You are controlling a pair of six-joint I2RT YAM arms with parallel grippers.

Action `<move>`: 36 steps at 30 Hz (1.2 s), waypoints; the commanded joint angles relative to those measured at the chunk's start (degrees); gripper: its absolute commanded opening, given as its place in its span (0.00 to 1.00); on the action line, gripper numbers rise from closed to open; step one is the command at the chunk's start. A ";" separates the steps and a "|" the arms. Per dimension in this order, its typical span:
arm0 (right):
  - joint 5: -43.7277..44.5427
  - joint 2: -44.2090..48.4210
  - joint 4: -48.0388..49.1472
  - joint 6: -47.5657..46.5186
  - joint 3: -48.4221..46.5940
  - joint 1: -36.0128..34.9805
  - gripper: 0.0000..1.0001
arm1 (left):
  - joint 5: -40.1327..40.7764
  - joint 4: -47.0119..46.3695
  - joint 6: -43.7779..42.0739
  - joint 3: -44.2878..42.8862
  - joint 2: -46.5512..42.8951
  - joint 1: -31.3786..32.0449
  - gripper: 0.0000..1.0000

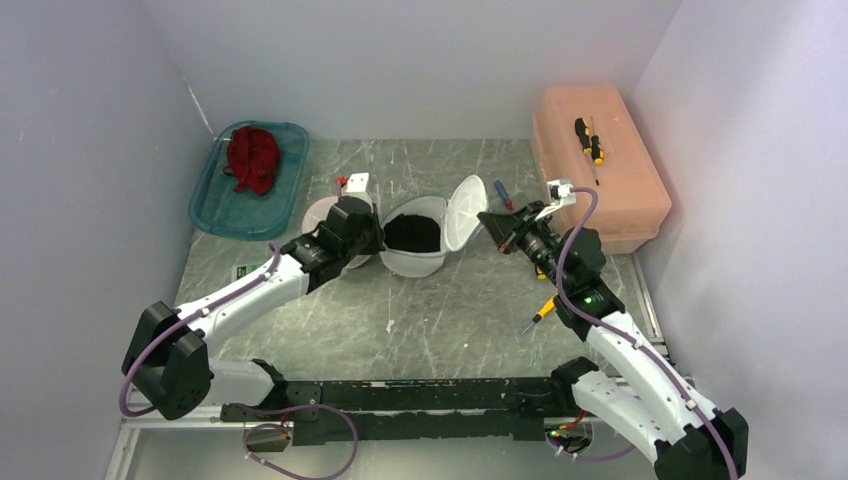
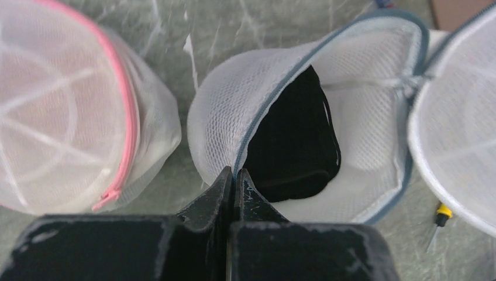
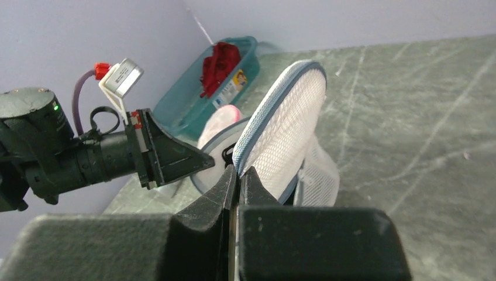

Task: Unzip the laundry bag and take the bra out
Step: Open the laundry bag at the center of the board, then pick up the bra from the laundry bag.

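The laundry bag (image 1: 410,265), in the middle of the surface (image 1: 460,320), is already unzipped, its lid (image 1: 464,210) folded back to the right. The black bra (image 2: 295,146) is left inside, not yet removed. The near rim is pinched by the closed left fingers (image 2: 217,193), the lid's edge by the closed right fingers (image 3: 219,193).

My left arm (image 1: 240,295) reaches from the frame's lower left toward centre, my left gripper (image 1: 370,238) clamped tight. My right arm (image 1: 620,340) rises from the lower right, my right gripper (image 1: 489,218) likewise closed, pointing left.
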State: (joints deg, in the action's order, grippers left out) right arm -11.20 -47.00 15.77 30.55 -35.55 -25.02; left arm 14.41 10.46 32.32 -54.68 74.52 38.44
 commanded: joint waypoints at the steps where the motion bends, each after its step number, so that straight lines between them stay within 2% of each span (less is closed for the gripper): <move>1: 1.50 4.67 -2.39 0.86 2.79 2.42 0.00 | 0.09 -6.39 3.39 2.81 -0.11 0.06 0.03; 9: 7.49 11.91 -17.06 -0.38 4.92 3.86 0.00 | -3.40 -7.91 4.22 4.51 3.04 0.03 0.03; 10: 8.43 12.56 -19.17 -0.54 4.56 3.89 0.06 | -3.82 -7.83 4.17 4.49 3.58 0.03 0.03; 12: 9.81 14.05 -22.67 -0.95 3.36 3.89 0.31 | -4.81 -7.48 4.24 4.40 4.51 0.02 0.03; 14: 11.05 15.42 -26.24 -1.36 1.77 3.88 0.51 | -5.45 -7.33 4.33 4.55 5.06 0.02 0.03; 17: 12.74 17.28 -30.95 -2.29 -2.18 3.85 0.63 | -5.84 -7.16 4.53 5.00 5.22 0.06 0.03; 21: 4.37 15.10 -30.84 -2.14 -7.24 3.77 0.65 | -6.52 -5.82 4.49 4.89 5.05 0.04 0.03; 25: -5.96 7.58 -25.29 -0.73 -8.89 1.01 0.58 | -7.38 -3.73 4.68 4.63 4.57 0.06 0.03; 28: 0.67 1.01 -23.67 -3.95 -9.50 -7.77 0.52 | -8.38 -1.09 5.14 3.68 4.13 0.05 0.03; 31: 5.75 -6.37 -21.84 -6.14 -10.23 -14.64 0.50 | -9.92 1.88 5.24 2.04 3.81 0.02 0.03; 36: 9.77 -18.09 -13.55 -7.30 -10.75 -15.93 0.51 | -12.64 4.95 5.44 0.49 4.31 0.06 0.03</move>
State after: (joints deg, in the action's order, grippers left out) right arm -6.61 -59.77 -6.83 26.06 -44.14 -40.77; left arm 5.54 11.97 36.97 -51.48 79.64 38.44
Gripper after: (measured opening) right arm 0.503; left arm 0.039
